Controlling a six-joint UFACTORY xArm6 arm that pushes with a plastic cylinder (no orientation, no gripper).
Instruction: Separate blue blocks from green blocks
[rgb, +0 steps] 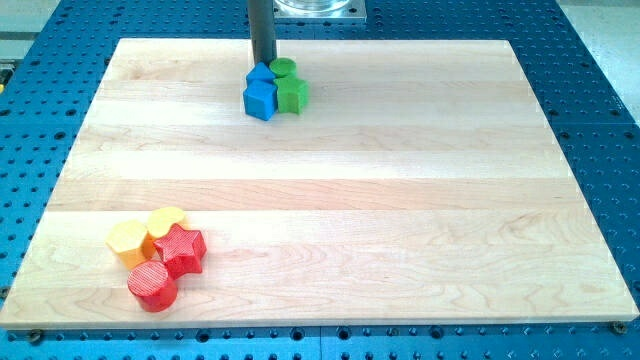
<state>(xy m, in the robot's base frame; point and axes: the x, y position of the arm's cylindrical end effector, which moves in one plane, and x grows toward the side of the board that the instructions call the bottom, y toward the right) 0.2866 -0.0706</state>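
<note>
A tight cluster sits near the view's top centre of the wooden board (400, 200). A large blue block (260, 101) is at its front left, and a smaller blue block (261, 75) lies just behind it. A green block (293, 96) touches the large blue block on its right. A green cylinder (284, 68) is behind that green block. My tip (263, 65) stands at the back left of the cluster, right against the small blue block and just left of the green cylinder.
Near the view's bottom left corner sits another group: a yellow block (126, 240), a yellow heart-like block (166, 220), a red star (182, 249) and a red cylinder (152, 286). A blue perforated table (600, 120) surrounds the board.
</note>
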